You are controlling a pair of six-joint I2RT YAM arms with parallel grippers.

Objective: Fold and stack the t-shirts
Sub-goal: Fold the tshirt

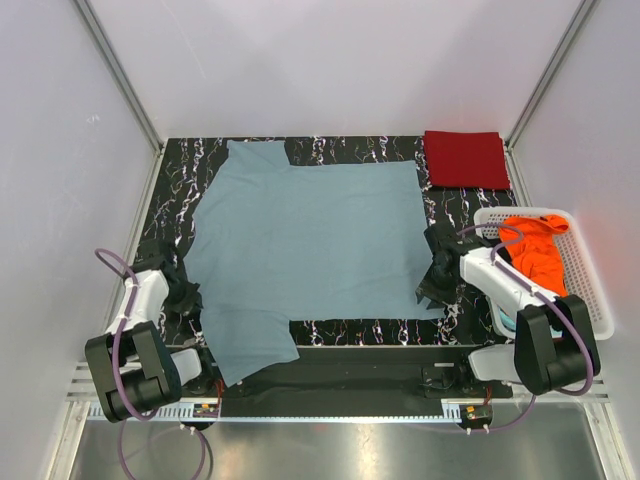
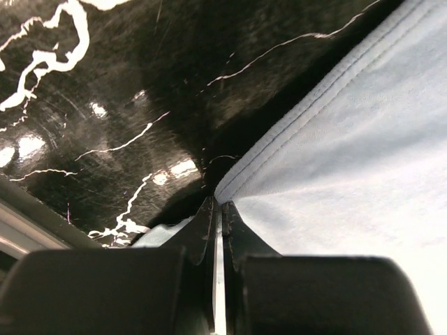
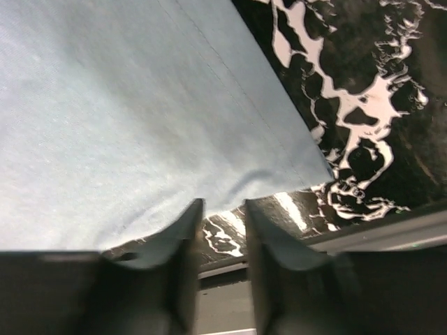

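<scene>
At the far right the red shirt (image 1: pixel 466 159) lay folded; the blue shirt (image 1: pixel 310 235) lay flat, left gripper (image 2: pixel 218 204) clamping its neckline, right gripper (image 3: pixel 223 209) released; the orange shirt (image 1: pixel 540 255) waited.

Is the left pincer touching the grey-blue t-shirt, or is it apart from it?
Touching. The left wrist view shows the left pincer closed on the neckline of the grey-blue t-shirt, whose edge runs right into its shut jaws.

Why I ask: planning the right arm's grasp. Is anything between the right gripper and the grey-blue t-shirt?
Nothing visible does. The right gripper, jaws apart, sits right at the hem of the grey-blue t-shirt, near its corner; only the black marbled table shows beside them.
</scene>
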